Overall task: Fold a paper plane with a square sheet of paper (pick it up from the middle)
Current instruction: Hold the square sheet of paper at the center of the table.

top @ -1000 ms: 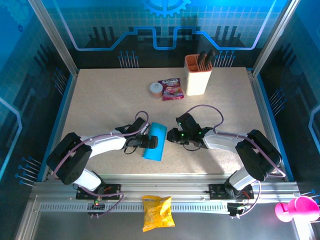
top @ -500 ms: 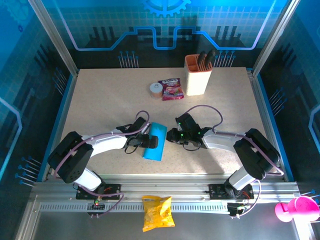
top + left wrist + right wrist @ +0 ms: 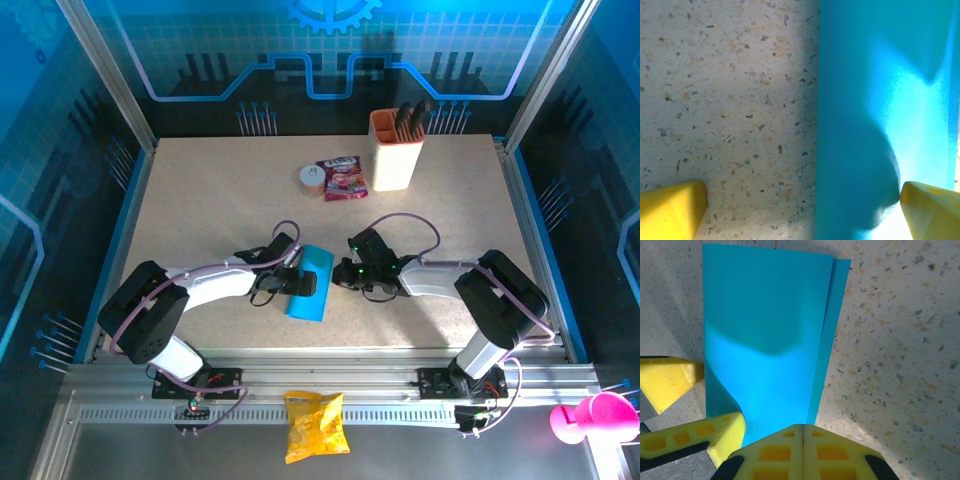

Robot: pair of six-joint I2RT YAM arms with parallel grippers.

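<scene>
Paper [image 3: 312, 270], folded in 2, lies on speckled beige table [image 3: 200, 200]. Left gripper [image 3: 300, 285] gapes across it; right gripper [image 3: 803, 434] is clenched at its edge, perhaps touching. Packet [image 3: 342, 178] print unreadable. Blue panels [image 3: 330, 50] surround.

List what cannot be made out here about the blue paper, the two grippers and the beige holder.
Right wrist view: whether the shut right gripper pinches the blue paper; its own fingers cover the contact.
Top view: the paper's middle, hidden under the left gripper.
Left wrist view: the paper's two ends, cut off by the frame's top and bottom.
Top view: the dark items in the beige holder, too small to name.
</scene>
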